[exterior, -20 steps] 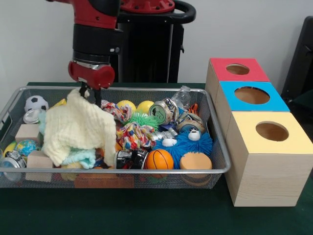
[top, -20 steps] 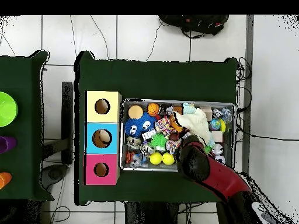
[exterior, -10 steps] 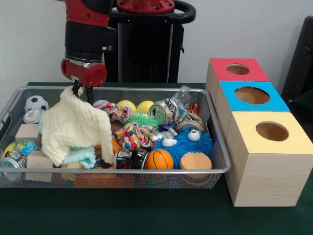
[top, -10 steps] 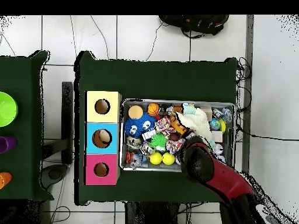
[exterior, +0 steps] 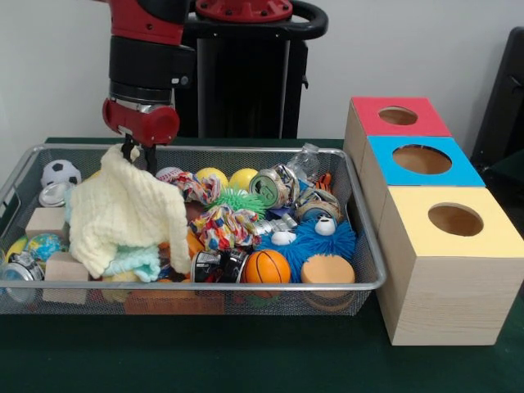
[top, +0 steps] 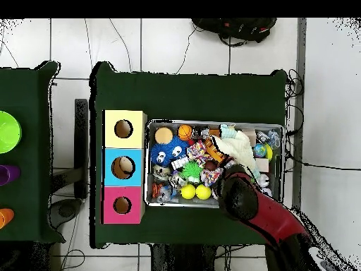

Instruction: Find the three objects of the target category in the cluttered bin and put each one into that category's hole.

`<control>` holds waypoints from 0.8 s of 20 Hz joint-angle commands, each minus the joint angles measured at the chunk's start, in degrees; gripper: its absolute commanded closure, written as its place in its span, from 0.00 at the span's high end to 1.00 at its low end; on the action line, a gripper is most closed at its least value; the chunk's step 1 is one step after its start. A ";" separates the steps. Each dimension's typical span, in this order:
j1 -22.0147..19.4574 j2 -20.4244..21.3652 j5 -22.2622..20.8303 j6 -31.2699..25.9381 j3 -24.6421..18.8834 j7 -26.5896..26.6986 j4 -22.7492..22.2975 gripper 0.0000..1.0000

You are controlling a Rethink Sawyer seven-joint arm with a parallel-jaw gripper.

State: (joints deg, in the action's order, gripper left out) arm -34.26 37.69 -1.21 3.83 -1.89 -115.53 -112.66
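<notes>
one hand (exterior: 139, 153) pinches one cream cloth (exterior: 129, 214) above one bin (exterior: 364, 282), beside three holed boxes (exterior: 446, 254).

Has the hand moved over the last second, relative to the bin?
Yes. The hand, shut on the cream cloth, shifted toward the picture's left along the wire bin's far rim, dragging the cloth along. It stopped moving half a second ago.

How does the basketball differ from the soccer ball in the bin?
The basketball is orange with black lines; the soccer ball is white with black patches. In the front view the basketball lies against the bin's near rim, towards the boxes, and the soccer ball in the far corner at the other end. Both are small, round toy balls.
</notes>
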 commanded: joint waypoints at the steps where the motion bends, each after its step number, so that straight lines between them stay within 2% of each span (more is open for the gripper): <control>1: -1.77 -1.65 1.24 2.32 -5.07 -11.44 -1.51 1.00; 4: -6.13 -1.82 -1.48 2.57 -7.75 -9.81 -1.91 1.00; 8: -14.41 -2.03 -6.88 1.93 -12.56 -5.58 -2.59 1.00; 13: -24.34 -3.46 -12.75 -2.26 -19.01 0.28 -0.22 1.00; 16: -28.65 -4.68 -15.01 -4.70 -22.47 2.11 1.22 1.00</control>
State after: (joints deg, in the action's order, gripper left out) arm -57.97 35.97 -11.15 3.83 -14.67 -115.53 -112.72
